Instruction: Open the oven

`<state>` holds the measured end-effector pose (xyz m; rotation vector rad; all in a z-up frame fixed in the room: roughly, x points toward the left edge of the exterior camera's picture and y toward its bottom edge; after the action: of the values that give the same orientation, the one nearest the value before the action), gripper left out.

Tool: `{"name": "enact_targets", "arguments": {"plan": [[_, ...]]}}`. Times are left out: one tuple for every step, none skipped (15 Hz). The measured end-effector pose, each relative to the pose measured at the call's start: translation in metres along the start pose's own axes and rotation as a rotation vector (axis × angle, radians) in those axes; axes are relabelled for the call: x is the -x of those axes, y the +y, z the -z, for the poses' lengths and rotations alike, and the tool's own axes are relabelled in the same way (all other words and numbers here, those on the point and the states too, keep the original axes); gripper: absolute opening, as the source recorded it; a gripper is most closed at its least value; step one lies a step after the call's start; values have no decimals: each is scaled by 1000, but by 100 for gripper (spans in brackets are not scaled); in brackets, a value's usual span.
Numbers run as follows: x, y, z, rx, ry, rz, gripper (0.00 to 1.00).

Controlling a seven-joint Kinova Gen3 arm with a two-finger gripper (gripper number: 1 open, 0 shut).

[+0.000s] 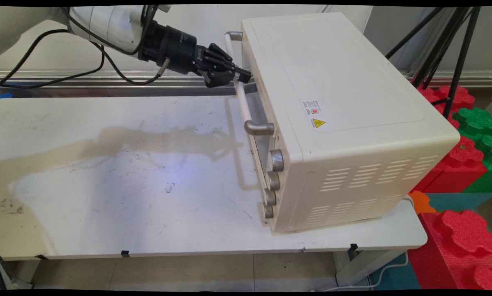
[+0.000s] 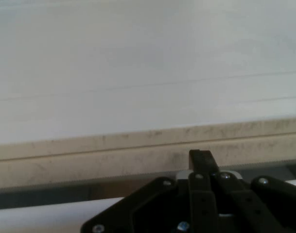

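Note:
A cream toaster oven (image 1: 332, 82) stands on the right part of the white table (image 1: 126, 185), its door facing left. A white bar handle (image 1: 242, 102) with grey end brackets runs along the door's top. My black gripper (image 1: 243, 76) reaches in from the upper left and is shut on the far part of this handle. In the hand view the fingers (image 2: 202, 158) stand close together over the white handle (image 2: 41, 216), with the door's scuffed top edge (image 2: 113, 150) and the oven's flat top (image 2: 138, 58) beyond. The door looks closed or nearly so.
Several metal knobs (image 1: 275, 159) run down the oven's front near corner. Red foam blocks (image 1: 459, 242) and green foam blocks (image 1: 476, 123) are stacked off the table's right end. Black tripod legs (image 1: 455, 53) stand behind the oven. Black cables hang from the arm.

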<state>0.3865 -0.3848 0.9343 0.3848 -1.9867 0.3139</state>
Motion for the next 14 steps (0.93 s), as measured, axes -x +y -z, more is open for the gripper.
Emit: {"name": "enact_targets", "arguments": {"plan": [[1,0,-2,-1,-4,-2,0],[2,0,-3,-1,-8,-4,0],[2,0,-3,-1,-12,-5,0],[3,0,-4,-1,-15,-7,0],[4,0,-3,0,-20,-9,0],[5,0,-2,0,-24,-11,0],[7,0,0,1,-29,-14,0],[9,1,3,4,-36,-18,0],[11,1,6,7,-42,-22,0],[13,2,9,9,-48,-26,0],[16,2,14,11,-57,-30,0],[19,3,20,15,-67,-34,0],[21,4,24,17,-74,-37,0],[24,4,27,23,-84,-40,0]]}}
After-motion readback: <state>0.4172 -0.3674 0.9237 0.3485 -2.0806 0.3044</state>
